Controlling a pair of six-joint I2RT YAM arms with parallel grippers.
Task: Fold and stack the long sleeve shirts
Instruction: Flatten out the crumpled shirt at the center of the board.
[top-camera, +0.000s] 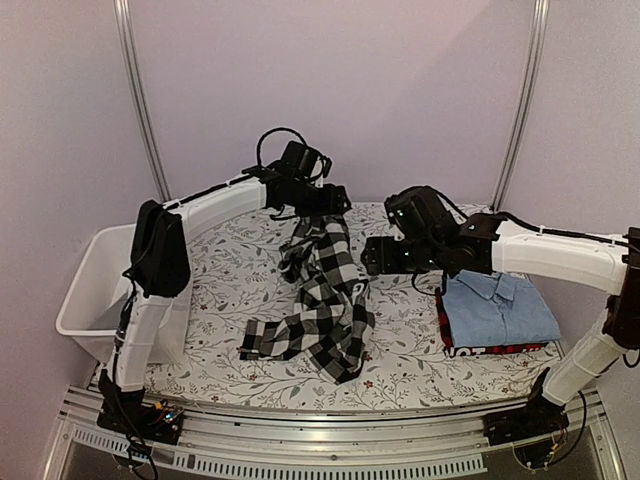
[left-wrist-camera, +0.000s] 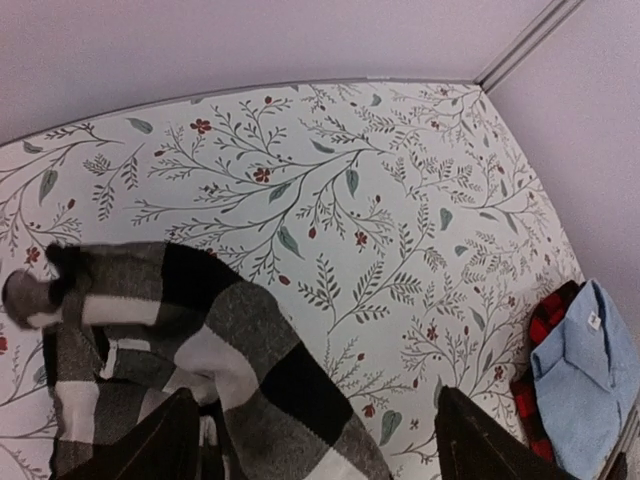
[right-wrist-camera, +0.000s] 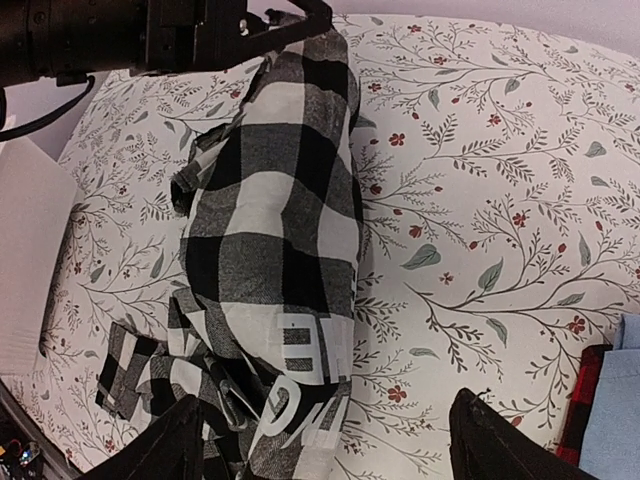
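1. My left claw (top-camera: 325, 200) is at the far side of the table, right over the top end of the big black-and-white checked cloth shirt (top-camera: 320, 300). Its fingers (left-wrist-camera: 170, 440) stand wide apart, and I see no cloth pinched between them.
2. My right claw (right-wrist-camera: 325, 400) is wide open too and holds nothing. It hangs above the part of the shirt with white letters on a black band.
3. The checked shirt lies in a long, crumpled heap in the middle of the flowered table cover (top-camera: 230, 260). It is not folded yet.
4. The light blue collared shirt (top-camera: 497, 305) sits folded on top of the red-and-black shirt (top-camera: 490, 349) on the right side. I think that is the pile the checked one must join.
5. I expect the checked shirt to be soft, floppy and light. It will sag and bunch when I lift it, but it cannot break. The cloth looks thick and a bit fuzzy, so it should not slip from the fingers.
6. I would grab it at an edge, like a shoulder or the bottom hem, one claw on each side, and pull it flat. Grabbing the middle of the heap would catch many layers at once.
7. The white plastic tub (top-camera: 85, 290) on the left is not part of this job.
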